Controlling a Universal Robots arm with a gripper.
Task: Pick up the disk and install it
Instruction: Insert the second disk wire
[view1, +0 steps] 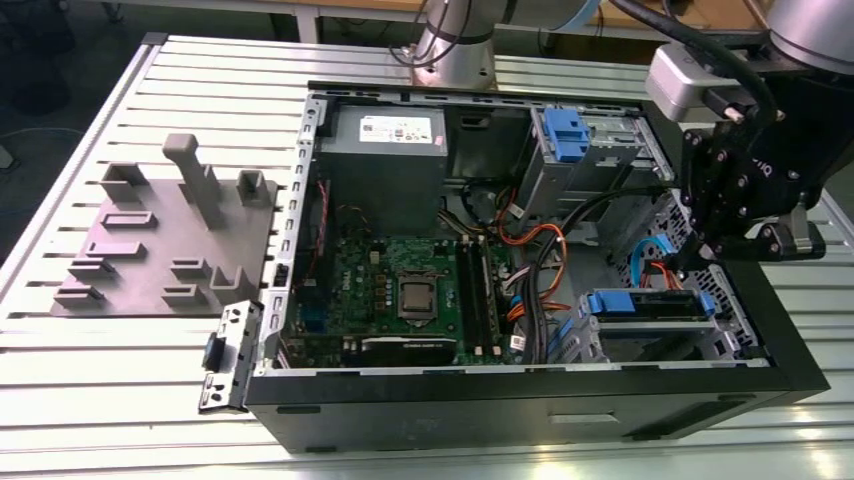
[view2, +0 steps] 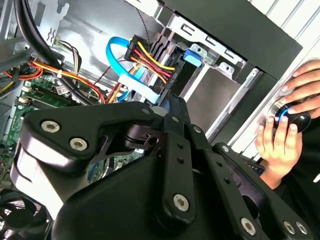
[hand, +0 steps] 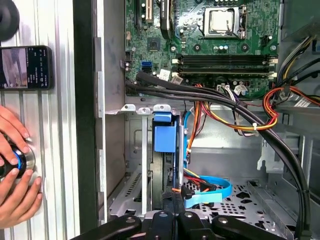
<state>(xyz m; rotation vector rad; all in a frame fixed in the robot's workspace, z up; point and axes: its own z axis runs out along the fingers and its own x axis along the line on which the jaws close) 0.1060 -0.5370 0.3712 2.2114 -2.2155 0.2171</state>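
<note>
I see the disk (view1: 650, 304) seated in the case's lower drive bay — blue bracket around a grey metal body, standing on edge in the first wrist view (hand: 165, 145).

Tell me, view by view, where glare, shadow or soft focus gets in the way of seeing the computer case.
Exterior view: bright, even light on the slatted table, while the case interior is darker. Second wrist view: the black claw looms close and blocks much of the case; daylight washes out the upper corner beside the person's hand. First wrist view: evenly lit and sharp on the motherboard; the table slats look pale.
</note>
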